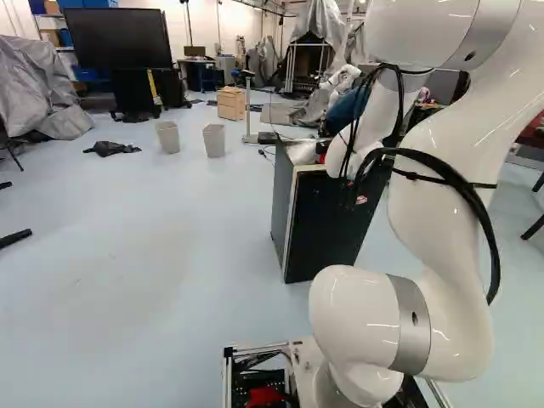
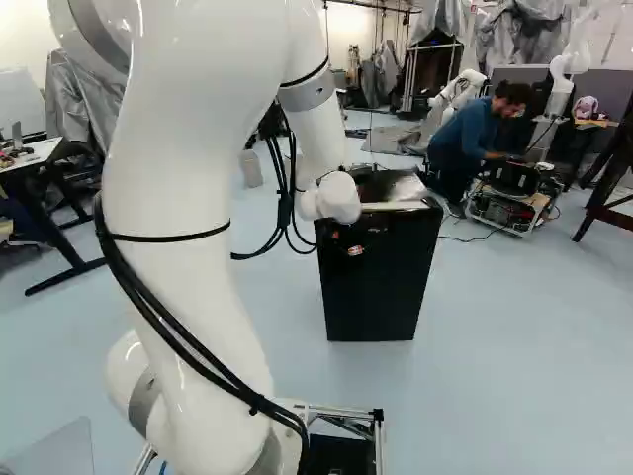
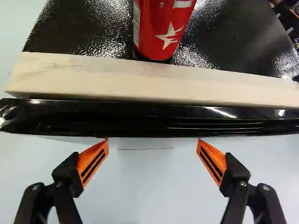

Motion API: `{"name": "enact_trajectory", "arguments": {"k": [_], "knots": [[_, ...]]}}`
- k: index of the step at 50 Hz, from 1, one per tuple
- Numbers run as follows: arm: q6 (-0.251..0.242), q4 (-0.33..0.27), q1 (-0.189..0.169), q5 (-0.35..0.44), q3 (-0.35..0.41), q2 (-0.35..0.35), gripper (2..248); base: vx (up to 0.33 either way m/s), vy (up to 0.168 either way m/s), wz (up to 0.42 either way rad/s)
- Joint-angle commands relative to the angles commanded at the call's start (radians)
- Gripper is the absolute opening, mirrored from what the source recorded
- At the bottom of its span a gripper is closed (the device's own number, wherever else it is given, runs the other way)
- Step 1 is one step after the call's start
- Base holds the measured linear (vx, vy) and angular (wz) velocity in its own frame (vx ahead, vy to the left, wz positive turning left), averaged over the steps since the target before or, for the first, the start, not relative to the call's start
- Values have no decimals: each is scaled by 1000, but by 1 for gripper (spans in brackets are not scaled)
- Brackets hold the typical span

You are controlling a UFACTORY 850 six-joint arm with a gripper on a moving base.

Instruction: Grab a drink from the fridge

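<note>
The black fridge stands ahead of the arm in the left base view [image 1: 327,234] and the right base view [image 2: 376,297], its door apparently closed. In the wrist view a red can [image 3: 161,30] stands on the dark fridge top [image 3: 84,28], behind a pale wooden strip [image 3: 140,79]. My gripper [image 3: 152,140] is open, its orange pads wide apart near the black front edge [image 3: 154,122], with only floor showing between them. In both base views the wrist hangs at the fridge, and the gripper cannot be made out against the black. No drink inside the fridge is visible.
A person in blue [image 2: 460,139] crouches behind the fridge by a wheeled cart [image 2: 514,203], with another robot [image 2: 460,87] farther back. Two bins [image 1: 214,140], a wooden box [image 1: 230,103] and a large screen [image 1: 119,38] stand farther off. A table [image 2: 30,158] is at the far left.
</note>
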Motion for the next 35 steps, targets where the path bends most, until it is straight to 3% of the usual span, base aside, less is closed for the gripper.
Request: {"name": "enact_trajectory", "arguments": {"k": [35], "knots": [[0,0,-38,9,143,117,247,0,0,0]]}}
